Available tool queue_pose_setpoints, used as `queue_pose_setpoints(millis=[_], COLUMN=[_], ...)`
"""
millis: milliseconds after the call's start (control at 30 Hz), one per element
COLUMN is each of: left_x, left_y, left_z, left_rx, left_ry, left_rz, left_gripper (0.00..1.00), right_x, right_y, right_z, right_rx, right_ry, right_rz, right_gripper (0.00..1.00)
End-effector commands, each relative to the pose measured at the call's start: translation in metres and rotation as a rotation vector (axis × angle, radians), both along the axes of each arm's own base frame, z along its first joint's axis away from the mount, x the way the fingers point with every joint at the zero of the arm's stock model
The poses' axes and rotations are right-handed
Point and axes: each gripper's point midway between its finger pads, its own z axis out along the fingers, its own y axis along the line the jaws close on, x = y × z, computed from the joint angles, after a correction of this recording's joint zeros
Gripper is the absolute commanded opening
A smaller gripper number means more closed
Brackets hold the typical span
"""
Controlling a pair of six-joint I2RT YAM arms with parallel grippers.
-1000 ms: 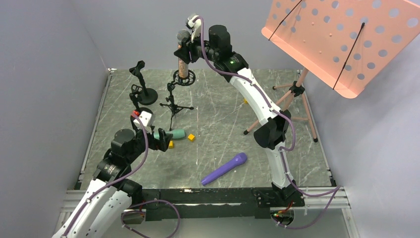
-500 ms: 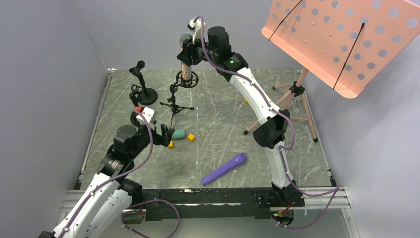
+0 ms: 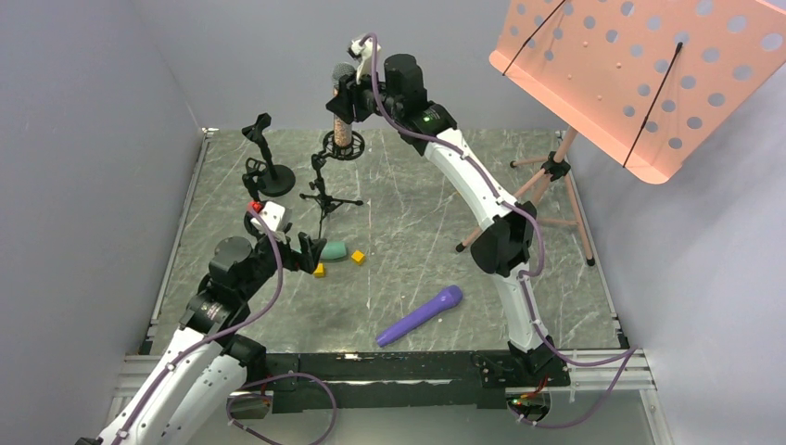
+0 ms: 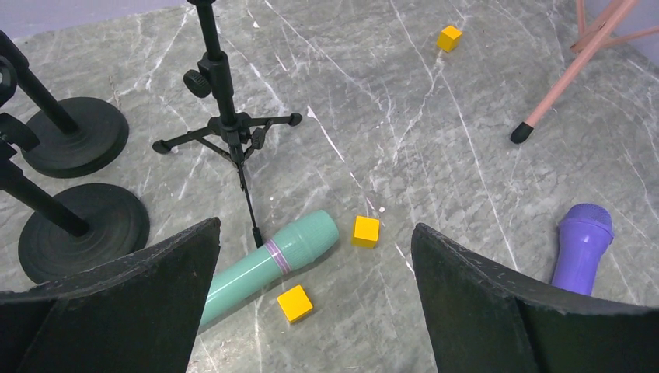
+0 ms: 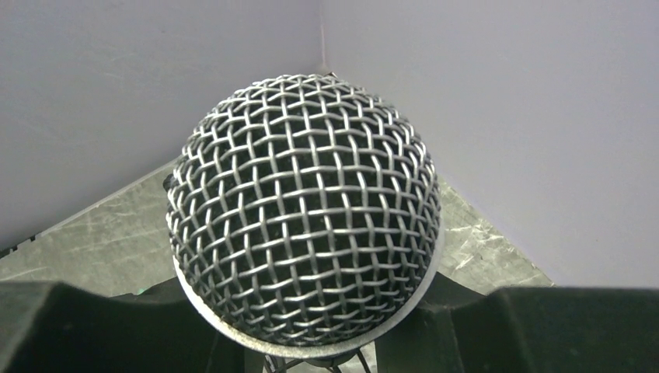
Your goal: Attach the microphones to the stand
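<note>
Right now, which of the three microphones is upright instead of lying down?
The copper microphone with the silver mesh head, held upright in the right gripper; the teal microphone and the purple microphone lie flat.

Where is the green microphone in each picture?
Top view: the green microphone lies flat, left of middle.
Left wrist view: low, left of middle.
Right wrist view: not in it; the silver-headed microphone fills it.
Shared landmark: the yellow cube just past its fat end.
</note>
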Motion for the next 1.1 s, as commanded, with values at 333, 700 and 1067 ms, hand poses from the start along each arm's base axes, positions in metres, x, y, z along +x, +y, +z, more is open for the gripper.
queue_pose_setpoints(millis=[333, 700, 1067], left_x=[-0.002, -0.004, -0.004], left_y=[0.006, 0.005, 0.003], left_z=[0.002, 0.002, 0.000], left_rx=[-0.037, -0.048, -0.066], left_ry=[-0.032, -0.030, -0.024], left_rz=[0.035, 0.030, 0.023], left_gripper=[0.96, 0.96, 0.96], right_x=[-0.030, -0.038, -0.047], right_y=[0.019, 0.020, 0.020], right_z=[-0.116, -0.141, -0.143], right_rx=[-0.174, -0.197, -0.222], right_ry=[0.280, 0.331, 0.307], right_rz=[0.085, 0.115, 0.147], right_gripper=[0.00, 0.00, 0.04])
